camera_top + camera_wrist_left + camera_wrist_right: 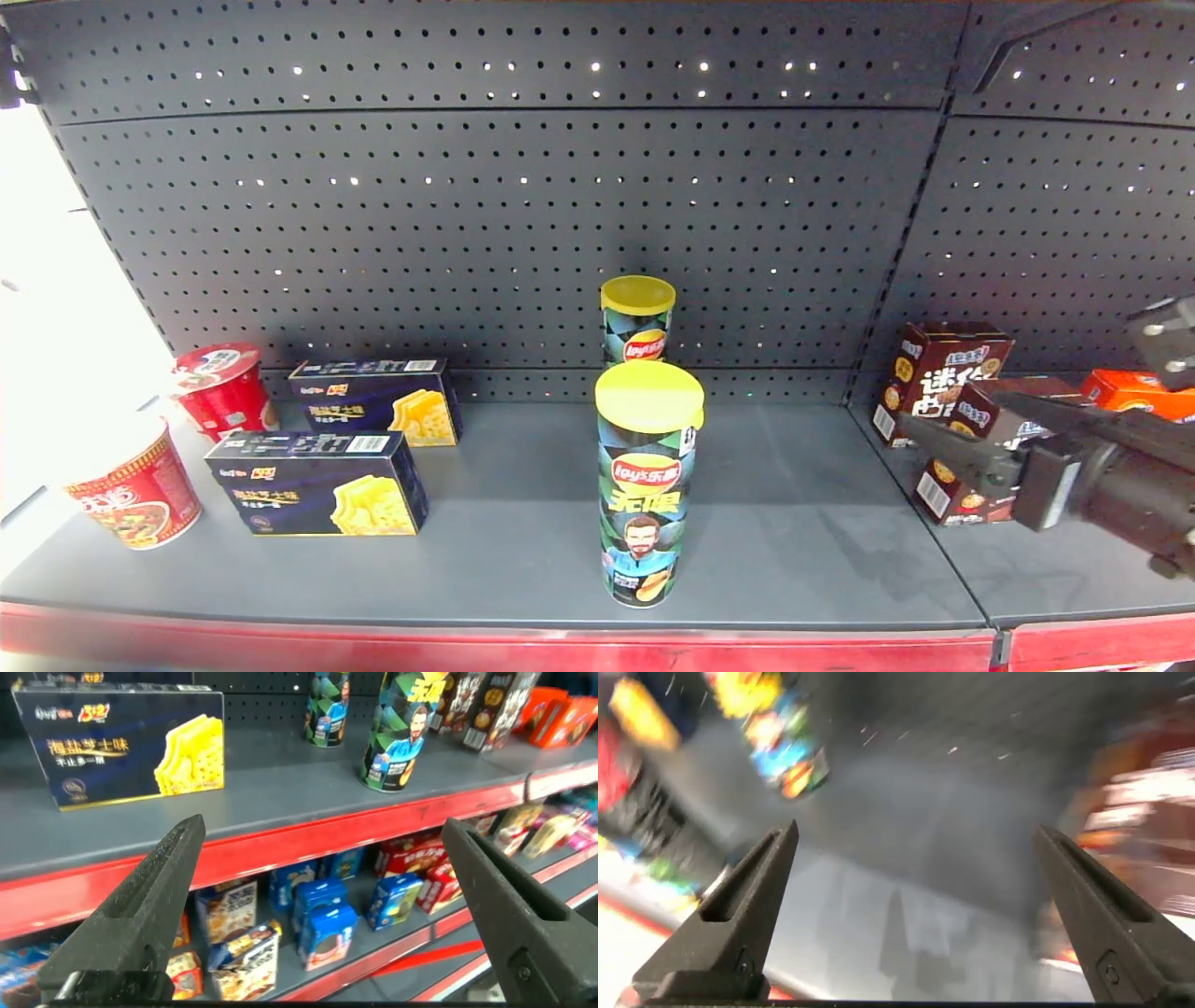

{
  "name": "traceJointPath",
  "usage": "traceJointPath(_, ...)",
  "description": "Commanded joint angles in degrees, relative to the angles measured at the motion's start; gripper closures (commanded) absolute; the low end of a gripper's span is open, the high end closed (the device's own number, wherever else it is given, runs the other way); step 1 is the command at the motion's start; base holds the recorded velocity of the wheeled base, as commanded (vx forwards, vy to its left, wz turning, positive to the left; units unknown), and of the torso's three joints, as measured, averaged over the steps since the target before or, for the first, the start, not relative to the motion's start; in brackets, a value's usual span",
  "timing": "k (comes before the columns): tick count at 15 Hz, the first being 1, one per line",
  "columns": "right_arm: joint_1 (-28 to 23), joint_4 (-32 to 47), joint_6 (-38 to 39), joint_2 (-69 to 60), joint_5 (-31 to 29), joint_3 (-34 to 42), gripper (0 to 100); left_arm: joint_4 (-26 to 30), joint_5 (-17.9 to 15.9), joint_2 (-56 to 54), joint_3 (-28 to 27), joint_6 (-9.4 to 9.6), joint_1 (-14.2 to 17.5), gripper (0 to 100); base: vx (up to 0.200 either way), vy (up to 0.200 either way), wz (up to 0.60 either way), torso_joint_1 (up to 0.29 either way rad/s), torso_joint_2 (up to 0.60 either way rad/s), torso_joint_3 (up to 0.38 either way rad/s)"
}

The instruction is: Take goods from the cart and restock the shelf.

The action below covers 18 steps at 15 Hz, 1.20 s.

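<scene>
Right gripper hangs over the right end of the shelf, in front of the brown boxes; its jaws are spread wide and hold nothing. Left gripper sits below the red shelf edge, facing the shelf, jaws likewise fully spread and empty. Front chip can stands upright near the shelf's front edge at centre. Rear chip can stands directly behind it, against the pegboard. Two blue cracker boxes and two red noodle cups occupy the left side.
</scene>
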Motion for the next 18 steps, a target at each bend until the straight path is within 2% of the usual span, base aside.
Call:
traceJointPath(1,-8.17,2.02,-0.65,-14.04,0.66,2.88,0,0.11,-0.04,-0.02,0.0,0.56,-0.01,0,0.0,0.0,0.0,0.0,0.0,0.0)
traceJointPath(2,-10.37,2.02,-0.65,-16.94,0.75,4.63,0,0.11,0.05,-0.02,0.0,0.82,0.08,0,0.0,0.0,0.0,0.0,0.0,0.0)
traceJointPath(4,-14.77,2.28,-0.56,-24.06,0.75,9.56,0,0.11,-0.04,-0.02,0.09,2.93,0.08,0,0.0,0.0,0.0,0.0,0.0,0.0)
traceJointPath(7,-22.06,5.98,-0.56,-34.25,0.49,15.62,0,0.2,-0.39,-0.02,0.09,3.02,0.08,0,0.0,0.0,0.0,0.0,0.0,0.0)
traceJointPath(8,-23.29,12.13,-0.56,-40.76,0.05,16.76,0,0.2,-0.3,-0.02,0.09,3.11,0.08,0,0.0,0.0,0.0,0.0,0.0,0.0)
traceJointPath(10,-24.43,23.2,-0.74,-50.34,-2.06,16.32,0,0.2,-0.3,-0.02,0.09,3.2,0.08,0,0.0,0.0,0.0,0.0,0.0,0.0)
traceJointPath(12,-25.75,29.71,-1.79,-57.02,-4.35,15.97,0,0.2,-0.39,-0.02,0.09,3.2,0.08,0,0.0,0.0,0.0,0.0,0.0,0.0)
traceJointPath(14,-26.46,31.38,-2.49,-60.62,-5.14,16.67,0,0.2,-0.39,-0.02,0.09,3.2,0.08,0,0.0,0.0,0.0,0.0,0.0,0.0)
traceJointPath(15,-26.81,35.95,-3.55,-67.21,-4.61,18.96,0,0.2,-0.39,-0.02,0.09,3.2,0.08,0,0.0,0.0,0.0,0.0,0.0,0.0)
traceJointPath(18,-25.66,37.7,-4.08,-68.27,-4.61,21.07,0,0.2,-0.3,-0.02,0.09,3.2,0.08,0,0.0,0.0,0.0,0.0,0.0,0.0)
